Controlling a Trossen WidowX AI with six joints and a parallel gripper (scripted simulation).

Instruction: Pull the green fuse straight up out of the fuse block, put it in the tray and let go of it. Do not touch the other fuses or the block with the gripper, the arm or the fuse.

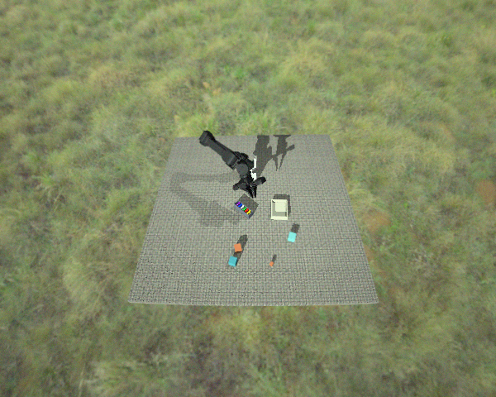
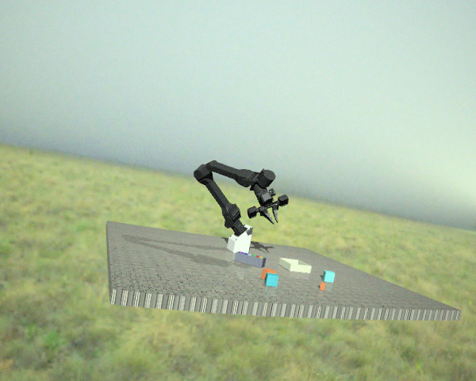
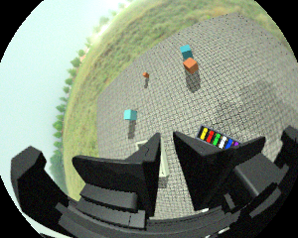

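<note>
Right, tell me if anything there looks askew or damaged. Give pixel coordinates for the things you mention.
Nothing looks damaged. The fuse block [image 1: 251, 203] [image 2: 249, 260] sits at an angle to the tray [image 1: 287, 209] [image 2: 301, 268] [image 3: 165, 166], though that may be intended; its coloured fuses look in line in the wrist view.

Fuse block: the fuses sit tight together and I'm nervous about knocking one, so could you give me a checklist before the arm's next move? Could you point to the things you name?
1. Green fuse [image 1: 245, 208] [image 2: 253, 255] [image 3: 217, 139] seated in the fuse block [image 1: 250, 215] [image 2: 251, 260] [image 3: 200, 133], between red and white: ok.
2. Gripper [image 1: 254, 196] [image 2: 275, 222] [image 3: 167, 135] raised off the block: ok.
3. Nothing between the fingers, gap showing: ok.
4. Fingertips lined up over the green fuse: not ok, the block lies off to one side in the wrist view.
5. Gap suited to straddling green without touching its neighbours: cannot tell.
6. Tray [image 1: 287, 210] [image 2: 301, 268] [image 3: 164, 166] upright, opening uncovered: ok.
</note>
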